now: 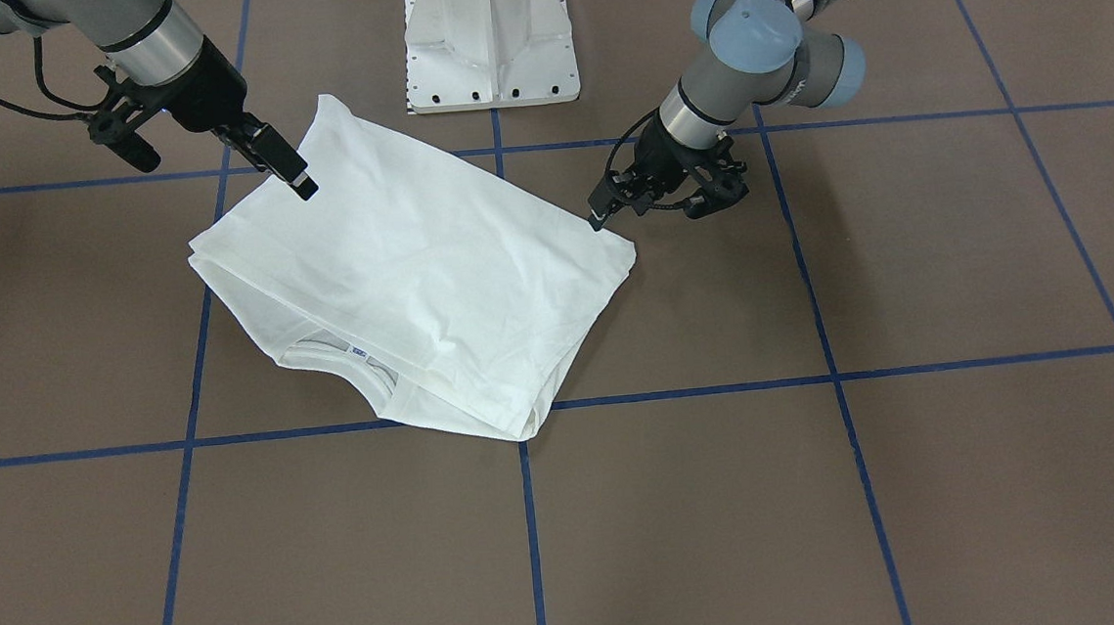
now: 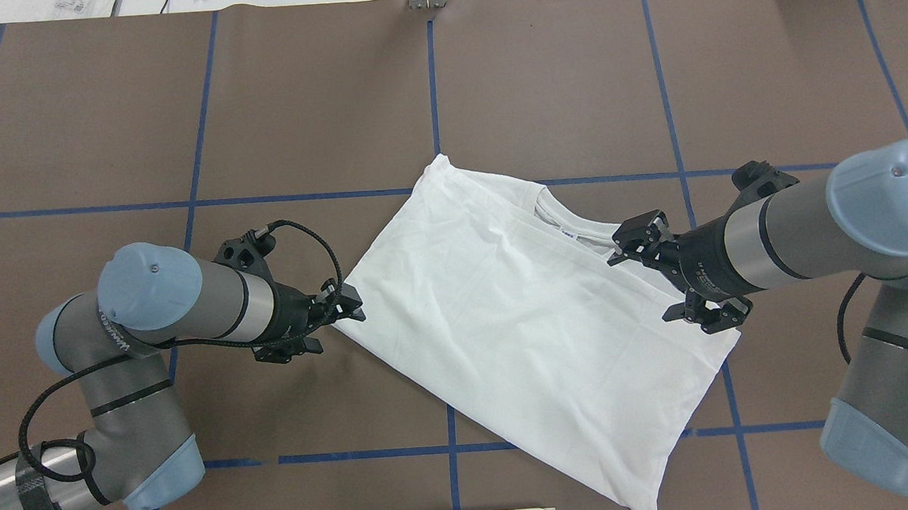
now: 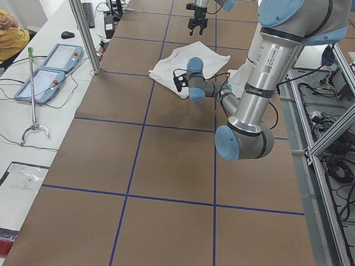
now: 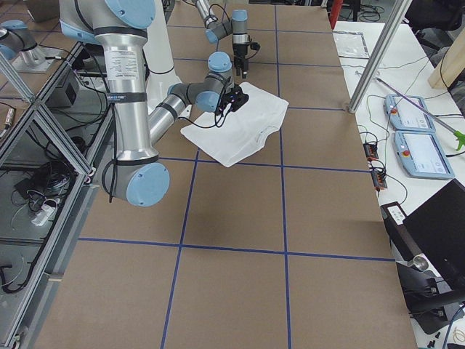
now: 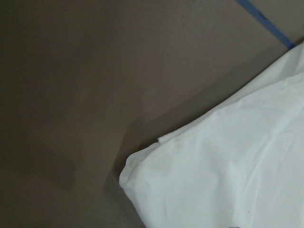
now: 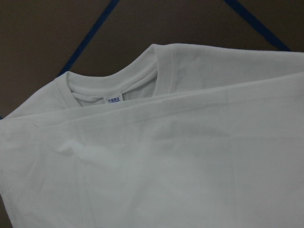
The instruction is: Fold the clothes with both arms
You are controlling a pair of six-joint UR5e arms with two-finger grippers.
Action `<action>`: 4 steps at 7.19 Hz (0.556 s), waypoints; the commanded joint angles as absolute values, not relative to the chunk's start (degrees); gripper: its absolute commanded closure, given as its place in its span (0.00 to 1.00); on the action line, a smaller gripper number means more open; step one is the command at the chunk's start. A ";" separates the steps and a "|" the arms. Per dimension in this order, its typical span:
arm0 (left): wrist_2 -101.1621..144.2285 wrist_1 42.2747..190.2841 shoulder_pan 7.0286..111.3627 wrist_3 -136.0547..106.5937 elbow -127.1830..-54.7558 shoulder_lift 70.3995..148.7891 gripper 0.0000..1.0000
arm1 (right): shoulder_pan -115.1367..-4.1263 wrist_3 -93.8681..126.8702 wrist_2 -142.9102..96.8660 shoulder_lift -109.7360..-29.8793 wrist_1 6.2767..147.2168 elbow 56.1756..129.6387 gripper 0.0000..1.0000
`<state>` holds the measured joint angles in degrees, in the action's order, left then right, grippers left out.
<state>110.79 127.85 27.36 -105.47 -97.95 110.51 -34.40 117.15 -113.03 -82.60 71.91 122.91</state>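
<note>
The white shirt is lying folded on the brown surface, between the two tools. It is sitting slanted and crossing some of the blue lines that are running over the surface. Its plain side is facing up, with a few soft wrinkles showing.

The left tool is reaching in low toward one corner of the shirt. Its tips are sitting right at the edge of the cloth. They are touching it or just beside it, and I cannot tell which. In the left wrist view the corner is lying flat on the surface, with folded layers showing at its edge. This tool is spread open, and its tips are standing apart in the view from the front.

The right tool is hanging over the other side of the shirt. Its two fingers are standing spread apart and holding nothing. Just beside this tool, on the side away from the robot, the round collar is peeking out from under the folded top layer. A small label with blue print is sitting inside the collar.

The white base is standing at the robot's edge of the surface, between both arms.
</note>
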 commanded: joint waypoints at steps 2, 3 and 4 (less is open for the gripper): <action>108.37 127.53 26.98 -105.64 -97.21 111.27 0.36 | -34.28 117.07 -111.98 -82.44 71.89 122.08 0.00; 107.06 127.53 26.90 -105.56 -96.51 111.53 0.37 | -34.28 117.07 -111.97 -82.44 71.89 122.08 0.00; 106.70 127.44 26.98 -105.56 -96.07 111.88 0.40 | -34.28 117.07 -111.97 -82.44 71.89 121.99 0.00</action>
